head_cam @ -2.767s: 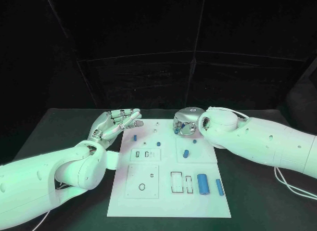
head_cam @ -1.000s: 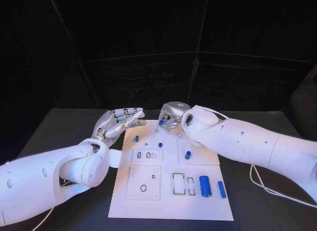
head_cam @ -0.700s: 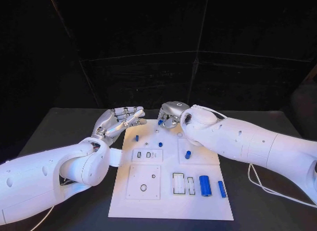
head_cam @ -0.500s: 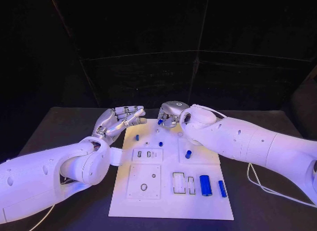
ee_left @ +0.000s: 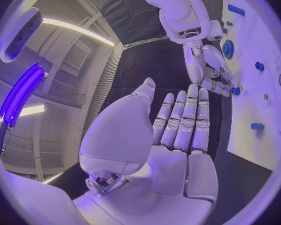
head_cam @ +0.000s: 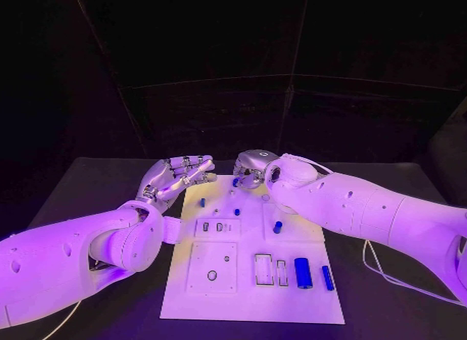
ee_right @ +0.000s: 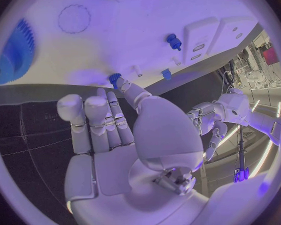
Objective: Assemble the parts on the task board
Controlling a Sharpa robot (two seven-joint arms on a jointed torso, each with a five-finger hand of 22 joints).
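Lying flat mid-table, the white task board (head_cam: 256, 248) carries scattered blue parts: a fat cylinder (head_cam: 302, 273) and a slimmer rod (head_cam: 326, 278) near its right edge, a short peg (head_cam: 277, 227) mid-board, two tiny pegs (head_cam: 237, 211) higher up. Rectangular recesses (head_cam: 262, 269) sit just beside the cylinder. At the board's far end, the right hand (head_cam: 254, 168) opens around a small blue piece (ee_right: 115, 78) at its fingertips. Over the board's left far corner, the left hand (head_cam: 175, 178) hovers palm sideways, fingers extended side by side, holding nothing.
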